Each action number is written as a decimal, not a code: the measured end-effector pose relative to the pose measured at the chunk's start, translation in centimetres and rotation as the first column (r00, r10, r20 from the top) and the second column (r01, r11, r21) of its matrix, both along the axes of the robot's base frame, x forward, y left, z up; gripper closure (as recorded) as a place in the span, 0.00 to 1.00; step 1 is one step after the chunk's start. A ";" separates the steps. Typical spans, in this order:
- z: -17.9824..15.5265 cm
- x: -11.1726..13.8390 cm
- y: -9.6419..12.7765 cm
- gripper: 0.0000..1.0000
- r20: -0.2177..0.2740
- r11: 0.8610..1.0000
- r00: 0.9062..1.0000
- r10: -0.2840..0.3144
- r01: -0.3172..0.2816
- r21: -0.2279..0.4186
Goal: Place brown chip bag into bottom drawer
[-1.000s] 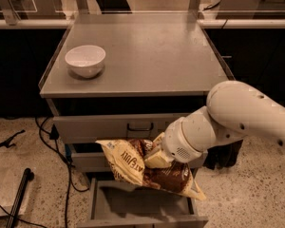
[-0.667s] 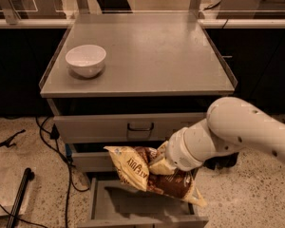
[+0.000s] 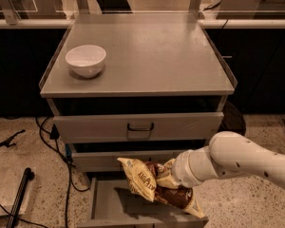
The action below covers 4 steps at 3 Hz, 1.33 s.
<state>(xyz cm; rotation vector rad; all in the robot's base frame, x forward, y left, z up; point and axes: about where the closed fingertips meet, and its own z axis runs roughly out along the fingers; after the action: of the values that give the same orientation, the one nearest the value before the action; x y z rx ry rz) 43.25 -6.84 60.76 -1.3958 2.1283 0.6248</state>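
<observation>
Counting one brown chip bag (image 3: 141, 178), one white bowl (image 3: 85, 60), one hand (image 3: 169, 176) at the end of one white arm (image 3: 242, 161), and three grey drawers: the top drawer (image 3: 180, 126) with its dark handle, the middle drawer (image 3: 97, 160), and the bottom drawer (image 3: 109, 204) standing pulled out. Finding the bowl alone on the tabletop (image 3: 156, 51), toward the left side.

Comparing with a second ago: having come down and shifted to the right, both arm and bag, with the arm sitting far lower against the cabinet front and the bag's cream end still reaching up over the middle drawer's left part. Leaving the bowl and the open drawer just as before.

Gripping the bag, with the hand closed on its crumpled middle and mostly hidden behind it. Sticking out to the left of the hand, the cream-yellow lettered end; hanging below and to the right of the hand, the dark brown part and the other pale end. Hanging over the right half of the bottom drawer, with the lowest corner reaching near the front right rim; touching it or not, impossible to tell.
</observation>
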 end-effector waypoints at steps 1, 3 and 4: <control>-7.4 -0.1 -0.5 1.00 -0.047 1.000 0.999 -0.015 0.015 0.009; -9.3 0.3 -0.7 1.00 -0.024 1.000 1.000 -0.003 0.003 -0.011; -13.2 1.4 -1.3 1.00 0.011 0.999 1.000 0.013 -0.012 -0.042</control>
<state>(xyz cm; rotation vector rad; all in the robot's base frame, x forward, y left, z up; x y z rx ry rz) 44.70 -8.13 47.55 -1.4324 2.1366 0.5788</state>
